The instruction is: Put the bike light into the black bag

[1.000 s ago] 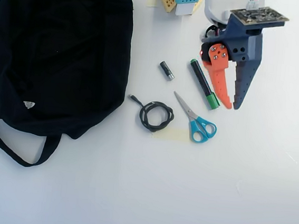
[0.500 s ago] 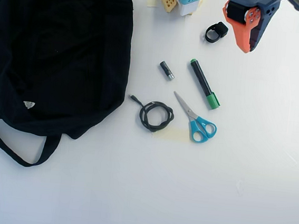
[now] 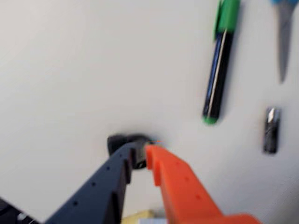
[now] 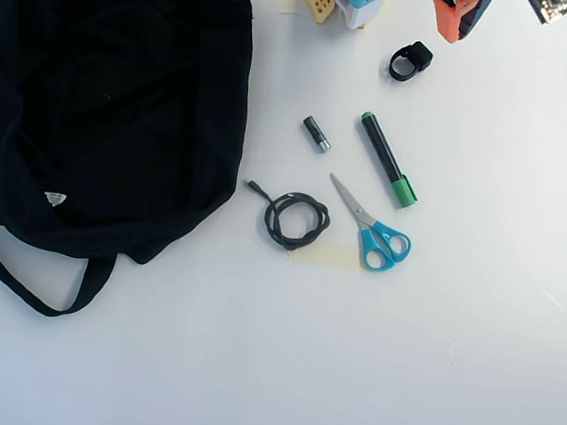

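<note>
Fabric bag (image 4: 103, 105), soft, black and rumpled, filled the desk's (image 4: 350, 360) left half in the overhead view, with a long strap and a small white label. The light (image 4: 410, 61), a chunky black piece with a ring loop, lay on the desk near the top edge, well apart from the bag. The wrist view showed the claw (image 3: 140, 156) tips, one dark and one orange, narrowly parted just before the blurred light (image 3: 122, 141), holding nothing. Marker (image 4: 388, 159), scissors (image 4: 373, 226), coiled cable (image 4: 293, 218) and short cylinder (image 4: 316, 133) lay between.
</note>
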{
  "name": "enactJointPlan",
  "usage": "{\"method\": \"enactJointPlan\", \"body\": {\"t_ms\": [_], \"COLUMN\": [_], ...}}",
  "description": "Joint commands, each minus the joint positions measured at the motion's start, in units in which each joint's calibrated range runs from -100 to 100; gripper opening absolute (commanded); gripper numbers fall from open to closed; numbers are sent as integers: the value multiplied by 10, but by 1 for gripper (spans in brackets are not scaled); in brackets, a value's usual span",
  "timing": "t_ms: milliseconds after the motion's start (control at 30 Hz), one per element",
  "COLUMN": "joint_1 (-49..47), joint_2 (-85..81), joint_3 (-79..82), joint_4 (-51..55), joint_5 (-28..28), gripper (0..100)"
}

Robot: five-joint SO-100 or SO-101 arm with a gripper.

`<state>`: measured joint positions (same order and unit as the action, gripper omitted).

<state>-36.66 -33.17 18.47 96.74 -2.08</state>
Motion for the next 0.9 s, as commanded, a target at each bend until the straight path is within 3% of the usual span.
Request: {"method": "enactJointPlan", "body": {"t_ms": [0, 267, 867], "joint_1": [-13, -15, -117], "joint_2": [-37, -66, -96], "joint_3": [61, 131, 228], "joint_4": [-8, -30, -84], "joint_5": [-9, -11, -137], "gripper": [3, 3, 2]}}
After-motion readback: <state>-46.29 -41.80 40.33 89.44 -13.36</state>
